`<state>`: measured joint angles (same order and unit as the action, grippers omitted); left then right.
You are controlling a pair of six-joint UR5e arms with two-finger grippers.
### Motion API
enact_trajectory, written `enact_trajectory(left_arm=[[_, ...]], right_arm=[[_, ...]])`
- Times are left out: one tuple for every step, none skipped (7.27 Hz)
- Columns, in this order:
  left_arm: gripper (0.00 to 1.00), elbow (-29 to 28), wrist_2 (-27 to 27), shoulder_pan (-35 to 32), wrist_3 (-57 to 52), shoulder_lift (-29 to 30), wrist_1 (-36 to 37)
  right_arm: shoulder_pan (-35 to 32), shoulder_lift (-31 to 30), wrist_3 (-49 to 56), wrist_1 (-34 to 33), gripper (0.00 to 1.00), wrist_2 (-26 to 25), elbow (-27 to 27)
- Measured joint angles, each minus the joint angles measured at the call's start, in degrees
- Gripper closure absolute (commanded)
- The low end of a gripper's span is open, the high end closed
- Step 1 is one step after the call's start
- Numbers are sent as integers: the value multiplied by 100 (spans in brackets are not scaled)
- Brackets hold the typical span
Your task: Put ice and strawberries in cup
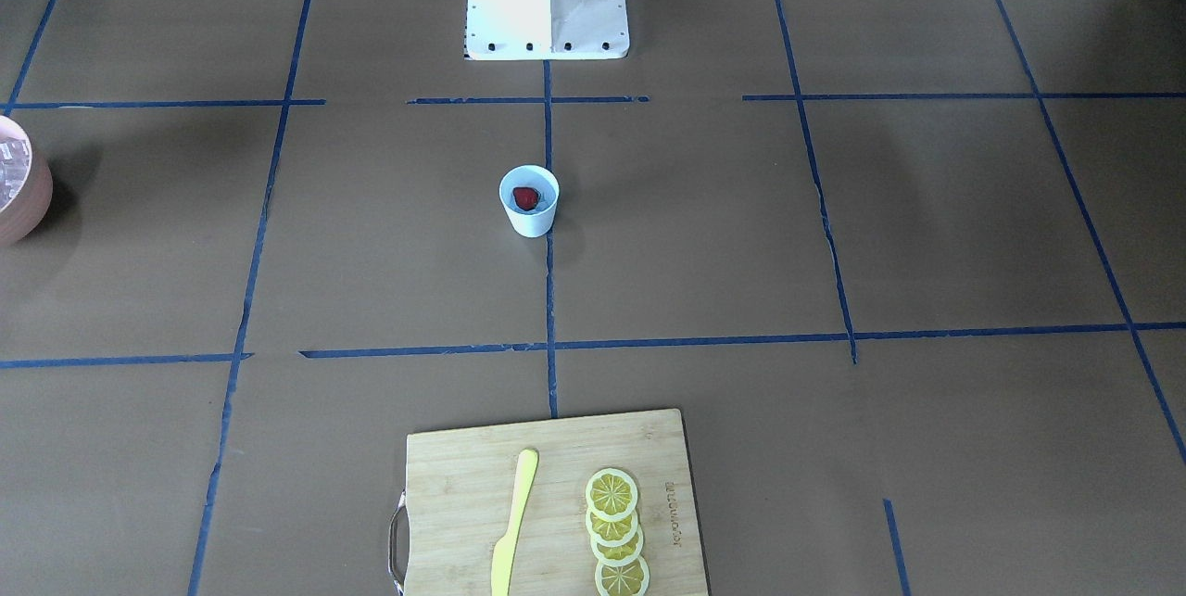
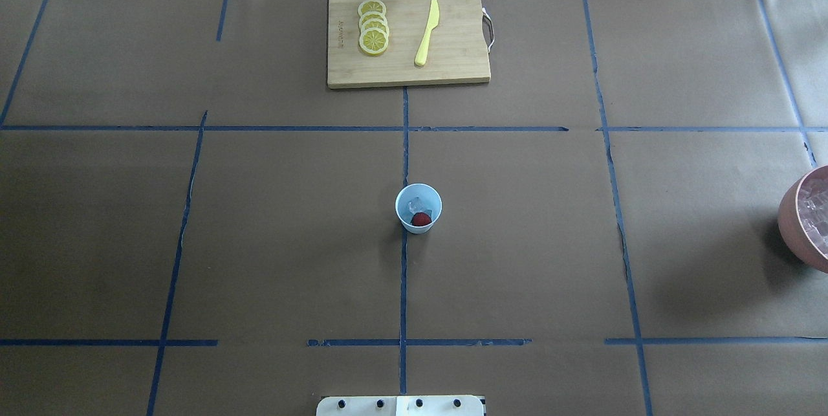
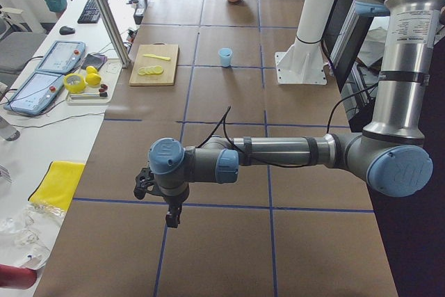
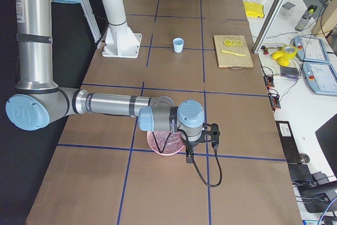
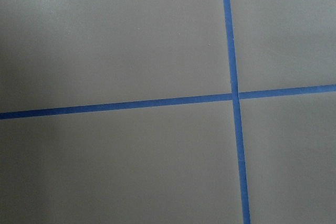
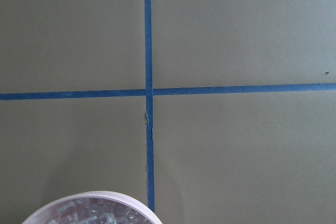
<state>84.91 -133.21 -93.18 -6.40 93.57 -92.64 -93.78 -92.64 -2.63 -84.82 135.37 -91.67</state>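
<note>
While the cup (image 2: 418, 208) stands upright at the middle of the overhead view, mouth up and long axis vertical, we find it sitting right on the vertical blue tape line (image 2: 405, 144) that runs down the brown-papered counter (image 2: 259, 241). It is a small, smooth, pale-blue tapered vessel, narrower at the base than at the rim. Inside it lies the strawberry (image 2: 421, 219), a dull red lump against the wall nearest the bottom of the frame (it is too small for us to tell which way its tip points). Just above the berry, touching it, we make out ice (image 2: 417, 204), glassy and whitish.

At the right edge of the same view a round pink bowl (image 2: 792, 218), cut off by the frame, is heaped with clear cubes (image 2: 816, 212). Toward the upper centre a pale bamboo cutting board (image 2: 453, 66) with a metal handle carries a column of overlapping lemon slices (image 2: 373, 31) and a slim yellow knife (image 2: 427, 33), which lies nearly upright in the frame with its tip at the top.

We see the left jaws only in the left side view, hanging low over bare paper in the lower left of that frame; we cannot tell how far they are open. The right jaws show only in the right side view, hanging beside the bowl, and we cannot tell their opening either.
</note>
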Motion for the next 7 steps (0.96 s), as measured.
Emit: enact_trajectory(left_arm=[[0, -32, -146, 1, 4, -3, 12], [0, -80, -298, 2, 6, -4, 14], [0, -102, -368, 2, 7, -4, 12], [0, -110, -393, 8, 8, -1, 8], [0, -113, -394, 13, 8, 2, 4], [0, -115, -388, 20, 8, 2, 2], [0, -115, -382, 24, 8, 3, 1]], right_arm=[[0, 0, 0, 0, 0, 4, 0], [0, 0, 0, 0, 0, 6, 0], [0, -3, 0, 0, 0, 6, 0], [0, -8, 0, 0, 0, 9, 0], [0, -13, 0, 0, 0, 15, 0], [0, -15, 0, 0, 0, 20, 0], [0, -17, 0, 2, 0, 25, 1]])
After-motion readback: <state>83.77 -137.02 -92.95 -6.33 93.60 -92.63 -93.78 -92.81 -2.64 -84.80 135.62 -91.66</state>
